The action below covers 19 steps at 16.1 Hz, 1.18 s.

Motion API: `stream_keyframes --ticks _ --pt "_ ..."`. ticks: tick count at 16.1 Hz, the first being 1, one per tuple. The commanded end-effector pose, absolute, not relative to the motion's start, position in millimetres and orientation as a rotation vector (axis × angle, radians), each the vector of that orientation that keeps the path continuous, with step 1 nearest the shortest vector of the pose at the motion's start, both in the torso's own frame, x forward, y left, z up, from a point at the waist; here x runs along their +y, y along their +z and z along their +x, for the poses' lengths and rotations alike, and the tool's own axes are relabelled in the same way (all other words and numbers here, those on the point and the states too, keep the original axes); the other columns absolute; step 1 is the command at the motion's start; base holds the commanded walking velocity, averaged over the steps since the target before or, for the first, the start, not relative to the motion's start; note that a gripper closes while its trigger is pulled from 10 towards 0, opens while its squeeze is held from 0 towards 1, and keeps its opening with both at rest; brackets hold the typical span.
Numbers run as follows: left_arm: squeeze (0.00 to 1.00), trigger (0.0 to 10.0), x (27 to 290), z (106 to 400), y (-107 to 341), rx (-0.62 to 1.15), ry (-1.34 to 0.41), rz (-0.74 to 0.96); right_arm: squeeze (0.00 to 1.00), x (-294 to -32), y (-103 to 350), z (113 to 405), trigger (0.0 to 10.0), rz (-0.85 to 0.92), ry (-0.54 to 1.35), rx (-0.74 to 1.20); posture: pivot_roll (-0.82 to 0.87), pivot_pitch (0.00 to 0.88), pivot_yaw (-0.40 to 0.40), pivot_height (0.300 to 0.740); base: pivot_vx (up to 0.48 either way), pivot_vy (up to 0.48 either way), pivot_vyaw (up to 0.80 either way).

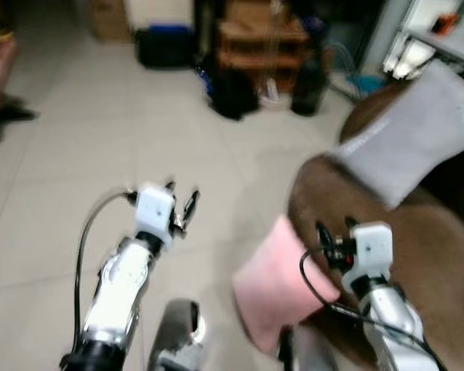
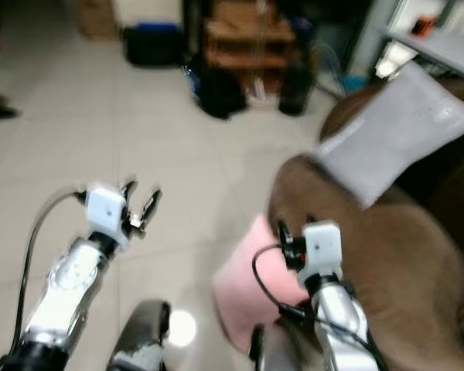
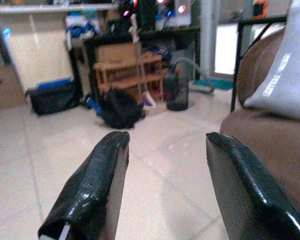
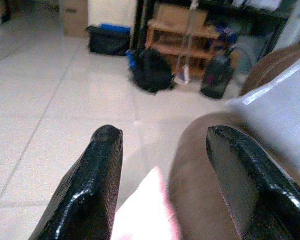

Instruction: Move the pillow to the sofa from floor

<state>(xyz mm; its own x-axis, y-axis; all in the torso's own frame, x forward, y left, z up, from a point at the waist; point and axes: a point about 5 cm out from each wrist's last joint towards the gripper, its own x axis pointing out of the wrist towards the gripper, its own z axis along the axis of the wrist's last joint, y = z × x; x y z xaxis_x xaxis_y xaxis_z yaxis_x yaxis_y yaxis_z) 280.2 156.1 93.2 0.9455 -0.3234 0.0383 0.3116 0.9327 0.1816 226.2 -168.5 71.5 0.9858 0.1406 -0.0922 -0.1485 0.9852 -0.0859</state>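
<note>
Both claws gape empty: my right claw (image 4: 162, 175) above the pink pillow (image 1: 278, 282) against the sofa (image 1: 417, 255); left claw (image 3: 165, 185) over floor (image 3: 155, 150).

Both silver arms reach fwd, wrists level. Left gripper (image 1: 179, 202) sits at the end of the left arm, fingers spread apart w/ a clear gap, seen wide in the wrist view (image 3: 165, 195); nothing between them. A black cable loops off the left wrist. Right gripper (image 1: 334, 232) is at the end of the right arm, fingers also spread wide (image 4: 165, 185), nothing held. A black cable curls off the right wrist too. Head views are blurred.
</note>
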Motion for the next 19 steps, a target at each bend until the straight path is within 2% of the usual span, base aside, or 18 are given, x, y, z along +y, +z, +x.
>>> stream_keyframes --ticks 1,5,10,12,13,16,19 --pt "0.0 10.0 154 282 100 -0.093 -0.33 0.187 0.0 -169 73 227 10.0 -0.099 0.16 0.085 0.06 0.03 -0.085 0.585 0.0 0.0 0.0" --pt "0.0 10.0 162 271 99 -0.099 -0.28 0.181 0.0 -163 71 230 10.0 -0.125 0.246 0.106 0.09 0.066 -0.145 0.585 0.064 0.0 0.0" --pt "0.0 10.0 168 266 101 -0.095 -0.252 0.192 0.0 -159 71 234 10.0 -0.122 0.277 0.111 0.1 0.095 -0.149 0.585 0.274 0.0 0.0" --pt "0.0 10.0 163 272 106 -0.1 -0.298 0.203 0.0 -157 71 233 10.0 -0.104 0.247 0.099 0.11 0.096 -0.108 0.585 0.276 0.0 0.0" --pt "0.0 10.0 162 277 108 -0.105 -0.327 0.212 0.0 -157 70 231 10.0 -0.092 0.216 0.093 0.11 0.09 -0.046 0.585 0.274 0.0 0.0" --pt "0.0 10.0 157 292 116 -0.118 -0.376 0.211 0.0 -158 66 223 10.0 -0.065 0.145 0.091 0.09 0.081 0.022 0.585 0.275 0.0 0.0" --pt "0.0 10.0 151 297 118 -0.122 -0.408 0.206 0.0 -162 64 217 10.0 -0.061 0.116 0.093 0.08 0.078 0.036 0.585 0.274 0.0 -0.68"
